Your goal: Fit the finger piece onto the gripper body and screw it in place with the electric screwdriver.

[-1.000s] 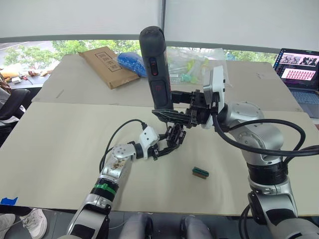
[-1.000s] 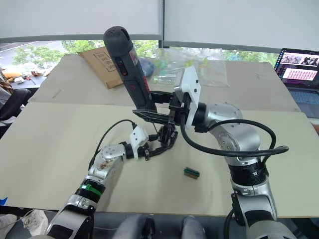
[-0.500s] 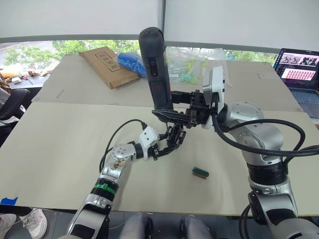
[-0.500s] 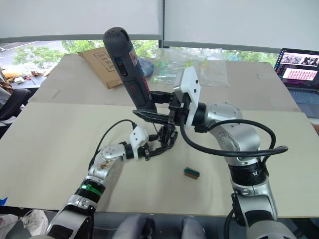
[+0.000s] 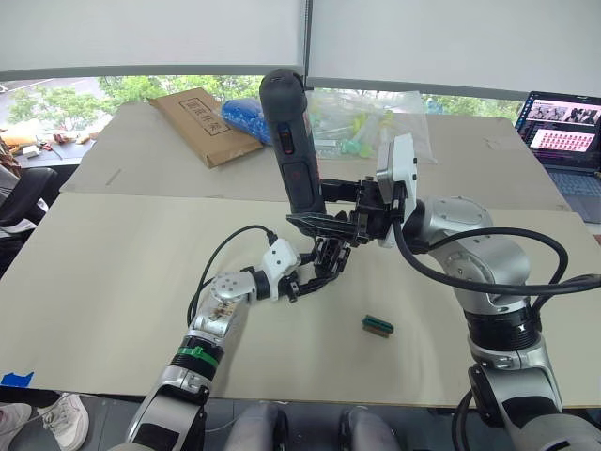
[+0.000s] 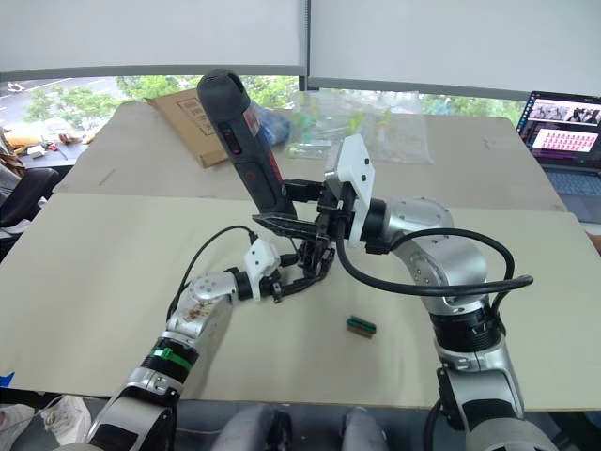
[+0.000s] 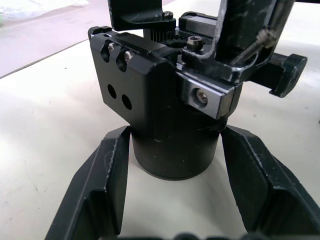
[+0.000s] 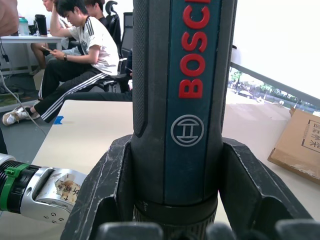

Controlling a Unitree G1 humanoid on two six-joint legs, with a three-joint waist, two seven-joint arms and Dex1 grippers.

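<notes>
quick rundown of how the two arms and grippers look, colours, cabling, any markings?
Both arms are silver metal with black joint bands. The left gripper and right gripper have white casings and black tapered fingers. A thick black cable loops outside each arm. The left forearm carries a green band, with a worn label near the wrist.

Screwdriver (image 8: pixel 180 100): matt black plastic casing, smoother blue-grey panel, red printed lettering.
Gripper body (image 7: pixel 160 105): matt black machined block, looks like metal; bright steel screw heads, slightly glossy round base.
Left gripper (image 7: pixel 172 190) fingers (image 7: pixel 107 185): black plastic, dull, scuffed.
Right gripper (image 8: pixel 175 210) fingers (image 8: pixel 250 190): black plastic, worn, pale scratches.
Table (image 5: pixel 113 282): pale beige, matt, smooth.
Box (image 5: pixel 202 122): brown cardboard, matt.
Bags (image 5: pixel 362 117): clear, glossy plastic film.
</notes>
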